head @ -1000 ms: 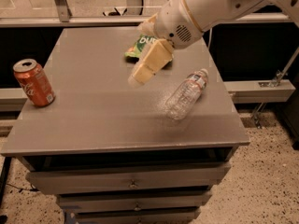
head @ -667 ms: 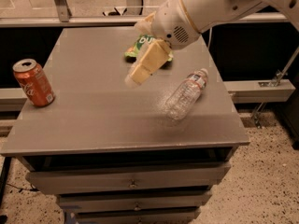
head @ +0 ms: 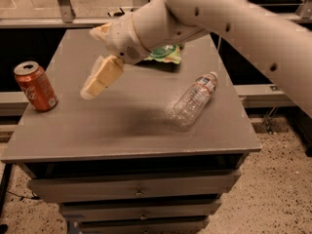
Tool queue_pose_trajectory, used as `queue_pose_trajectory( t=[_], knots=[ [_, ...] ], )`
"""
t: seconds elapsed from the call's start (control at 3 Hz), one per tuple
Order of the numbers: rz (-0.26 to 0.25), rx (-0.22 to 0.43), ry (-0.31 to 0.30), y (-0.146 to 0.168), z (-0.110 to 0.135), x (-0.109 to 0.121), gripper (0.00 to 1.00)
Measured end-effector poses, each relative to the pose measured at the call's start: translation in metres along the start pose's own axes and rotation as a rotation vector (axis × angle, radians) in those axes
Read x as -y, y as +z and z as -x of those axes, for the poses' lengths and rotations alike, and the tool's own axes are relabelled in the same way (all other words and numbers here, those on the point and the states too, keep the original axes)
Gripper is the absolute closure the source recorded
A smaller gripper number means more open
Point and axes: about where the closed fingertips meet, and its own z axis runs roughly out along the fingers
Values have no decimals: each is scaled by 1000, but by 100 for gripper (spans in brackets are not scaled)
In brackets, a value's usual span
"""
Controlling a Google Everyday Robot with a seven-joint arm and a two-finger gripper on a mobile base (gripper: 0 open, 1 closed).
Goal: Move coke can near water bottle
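Arm, white and bulky, reaches in from the upper right across the back half of the grey tabletop. Drawers sit below the tabletop's front edge.

Water bottle lies on its side right of centre, cap toward the back right. Green snack bag is at the back, mostly hidden by the wrist. Coke can stands upright near the left edge, well apart from the bottle. Bare tabletop lies between can and bottle.

End effector hangs above the tabletop left of centre, angled down and left, between bag and can, touching neither. It carries nothing. It is open.

Versus 0.7 s ago: end effector has shifted left toward the can, and the arm now covers the bag's left part and bares its right part. Can and bottle are unchanged.
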Motion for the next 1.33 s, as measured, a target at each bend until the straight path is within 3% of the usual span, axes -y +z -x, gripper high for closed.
queue_pose_trajectory(
  t=[0.33, 0.67, 1.33],
  knots=[
    [30, 59, -41, 58, 20, 10, 0],
    [77, 101, -17, 113, 32, 13, 0],
    [136, 144, 66, 174, 35, 6, 3]
  ],
)
